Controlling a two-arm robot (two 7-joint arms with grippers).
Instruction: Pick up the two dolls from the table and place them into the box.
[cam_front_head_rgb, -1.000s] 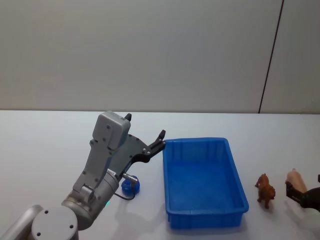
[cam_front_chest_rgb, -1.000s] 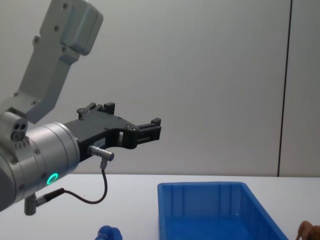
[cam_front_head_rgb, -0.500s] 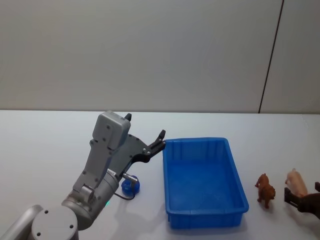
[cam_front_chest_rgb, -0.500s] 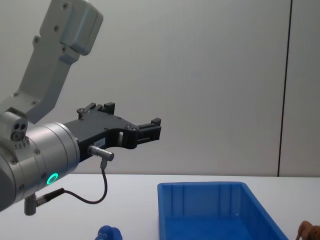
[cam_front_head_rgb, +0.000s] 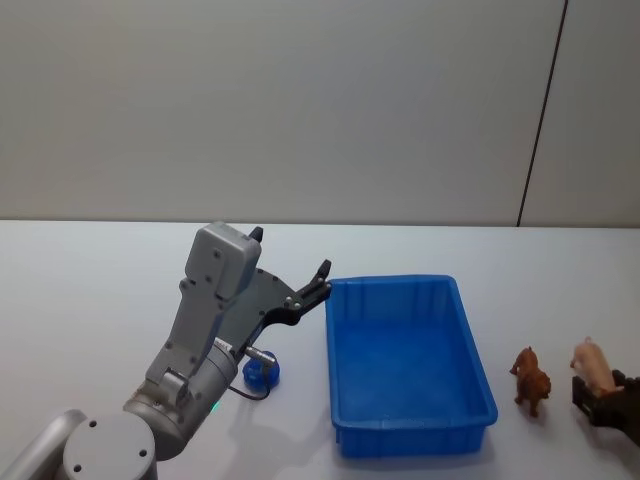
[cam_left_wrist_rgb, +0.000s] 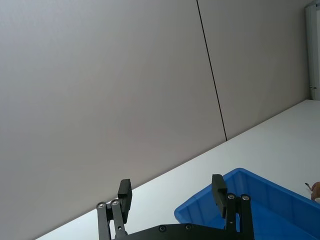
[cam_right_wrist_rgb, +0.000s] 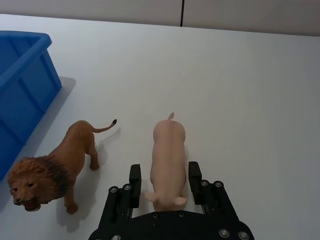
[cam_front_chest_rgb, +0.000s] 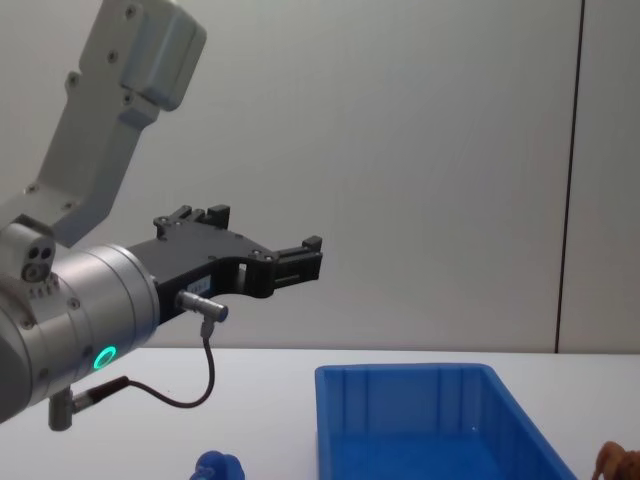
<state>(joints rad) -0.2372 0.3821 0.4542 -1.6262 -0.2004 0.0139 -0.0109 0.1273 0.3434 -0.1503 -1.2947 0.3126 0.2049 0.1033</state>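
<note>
The brown lion doll (cam_front_head_rgb: 531, 380) (cam_right_wrist_rgb: 55, 172) stands on the white table (cam_front_head_rgb: 100, 290) just right of the blue box (cam_front_head_rgb: 390, 283) (cam_right_wrist_rgb: 25, 65). The blue doll (cam_front_head_rgb: 261, 372) (cam_front_chest_rgb: 218, 466) lies left of the box, under my left arm. My right gripper (cam_front_head_rgb: 605, 398) (cam_right_wrist_rgb: 164, 176) is low at the table's right edge. It is open, with a finger on each side of a pink pig figure (cam_right_wrist_rgb: 167, 150) and a small gap to both. My left gripper (cam_front_head_rgb: 289, 252) (cam_front_chest_rgb: 265, 228) (cam_left_wrist_rgb: 171, 186) hangs open and empty, high above the box's left rim.
The box is empty inside. The pig (cam_front_head_rgb: 590, 362) stands close to the right of the lion. Bare tabletop lies to the far left and behind the box. A grey wall stands behind the table.
My right gripper has lowered slightly, showing more of the pig. The left arm and both dolls have not moved.
</note>
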